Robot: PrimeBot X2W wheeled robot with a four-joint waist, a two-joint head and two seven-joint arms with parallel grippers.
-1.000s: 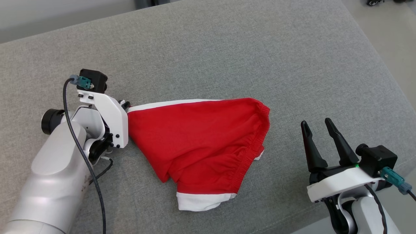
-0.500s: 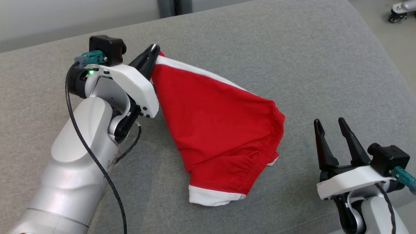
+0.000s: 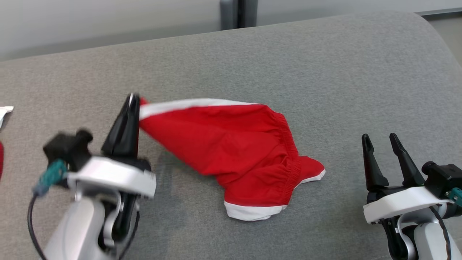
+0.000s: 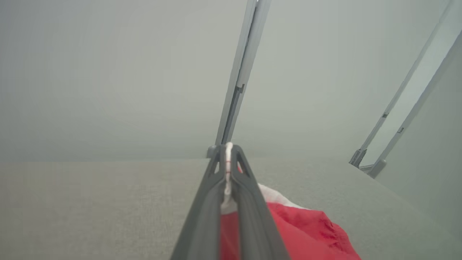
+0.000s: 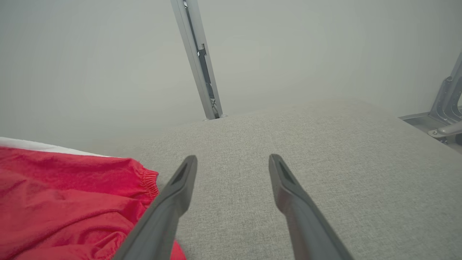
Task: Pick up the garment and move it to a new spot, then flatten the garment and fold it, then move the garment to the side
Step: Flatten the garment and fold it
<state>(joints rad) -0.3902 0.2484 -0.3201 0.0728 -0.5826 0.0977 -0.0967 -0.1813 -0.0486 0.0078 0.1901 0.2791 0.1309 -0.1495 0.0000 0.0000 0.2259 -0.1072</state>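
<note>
Red cloth with white trim, the garment (image 3: pixel 234 151) lies crumpled across the middle of the grey padded surface (image 3: pixel 325 72), one white-banded corner pinched by the left end effector (image 3: pixel 133 97). That arm rises from the lower left of the head view, its wrist blurred, its two dark fingers pressed together and pointing away from the robot with a slight lean to the right. The held corner is lifted off the surface, and the fabric slopes from it down to the right. In the left wrist view the white band (image 4: pixel 228 169) shows squeezed between the closed fingers. The right end effector (image 3: pixel 379 138) sits at the lower right, fingers apart and empty, pointing forward, clear of the garment. In the right wrist view the elastic waistband (image 5: pixel 149 180) lies just beside the finger on that view's left.
</note>
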